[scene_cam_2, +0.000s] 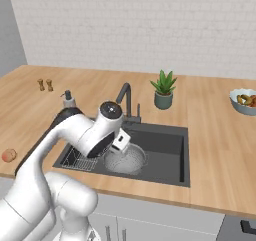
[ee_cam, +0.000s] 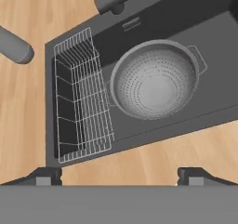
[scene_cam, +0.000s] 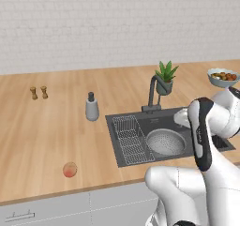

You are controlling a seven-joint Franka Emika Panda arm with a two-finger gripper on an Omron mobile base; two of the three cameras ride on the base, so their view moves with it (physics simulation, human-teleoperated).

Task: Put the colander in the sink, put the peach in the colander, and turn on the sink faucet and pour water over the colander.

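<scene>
Gripper: we see our gripper [ee_cam: 119, 174] above the near edge of the sink [ee_cam: 214, 37], its fingertips [ee_cam: 44, 175] spread wide apart with nothing between them.
Colander: the colander [ee_cam: 155, 79] sits upright on the sink floor, just beside the wire rack [ee_cam: 81, 95], with nothing inside it.
Peach: we find the peach [scene_cam: 70, 169] on the bench [scene_cam: 42, 131], near the front edge and well apart from the sink, to its left.
Sink faucet: the sink faucet [scene_cam: 153, 91] stands at the back rim of the sink; we see no stream from it.
Soap bottle: the soap bottle [scene_cam: 92, 107] stands on the bench, left of the faucet.
</scene>
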